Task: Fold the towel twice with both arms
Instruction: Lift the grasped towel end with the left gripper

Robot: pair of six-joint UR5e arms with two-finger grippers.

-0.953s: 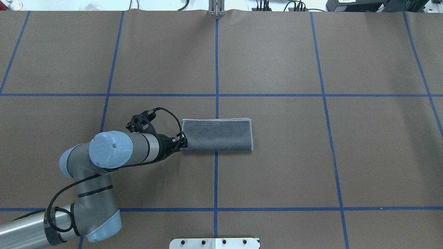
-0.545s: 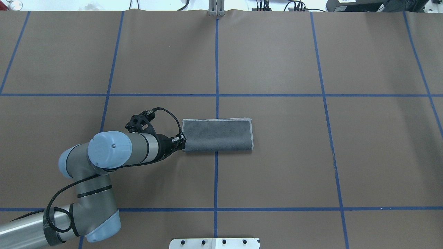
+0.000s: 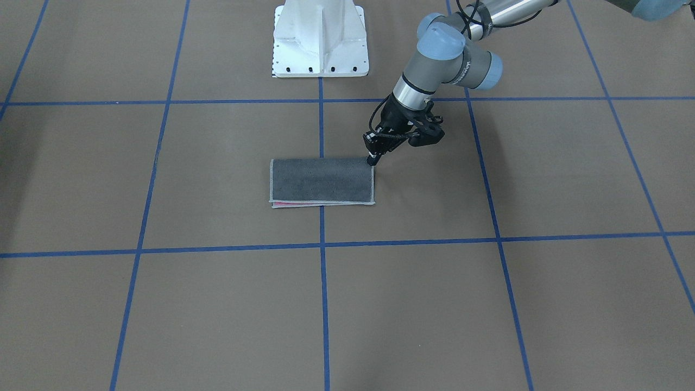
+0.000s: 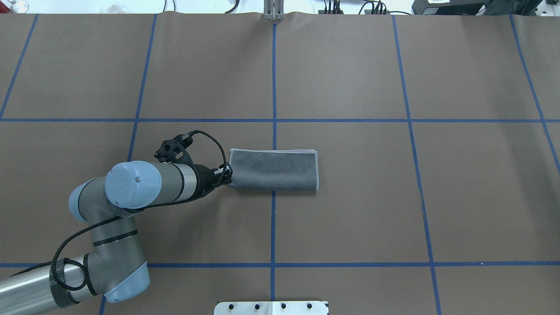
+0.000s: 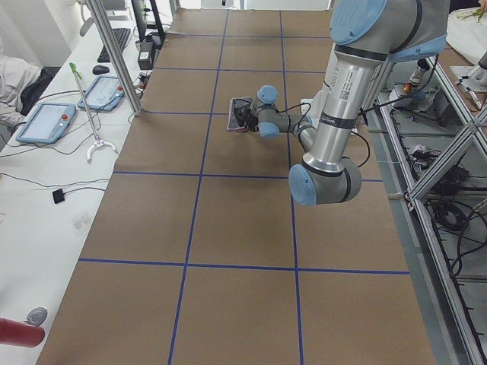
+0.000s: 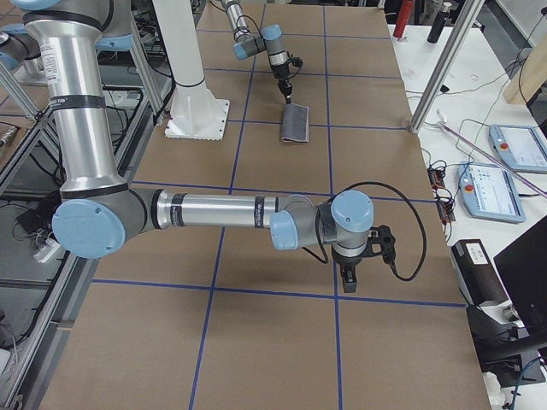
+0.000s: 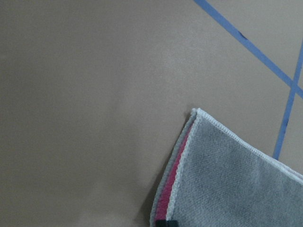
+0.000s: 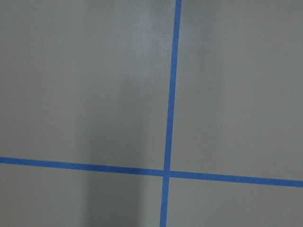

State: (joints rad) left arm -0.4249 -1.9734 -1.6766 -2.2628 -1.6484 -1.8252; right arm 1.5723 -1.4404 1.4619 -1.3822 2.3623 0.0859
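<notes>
The towel point(image 4: 273, 170) lies folded into a long strip, dark grey face up, near the table's middle. A pink layer shows along its edge point(image 7: 165, 194) in the left wrist view and in the front view point(image 3: 321, 181). My left gripper point(image 4: 226, 174) sits low at the strip's near-left corner, shut on that corner of the towel point(image 3: 372, 159). One black fingertip point(image 7: 166, 222) shows at the bottom of the wrist view. My right gripper point(image 6: 347, 280) hangs over bare table far from the towel point(image 6: 296, 124). I cannot tell whether it is open or shut.
The white pedestal base point(image 3: 320, 38) stands at the robot's side of the table. Blue tape lines point(image 8: 170, 94) grid the brown cover. A metal post point(image 4: 273, 11) sits at the far edge. Benches with tablets point(image 6: 513, 145) flank the table's far side.
My left arm has drawn back slightly to the left, and the towel's corner and strip have shifted a little with it.
</notes>
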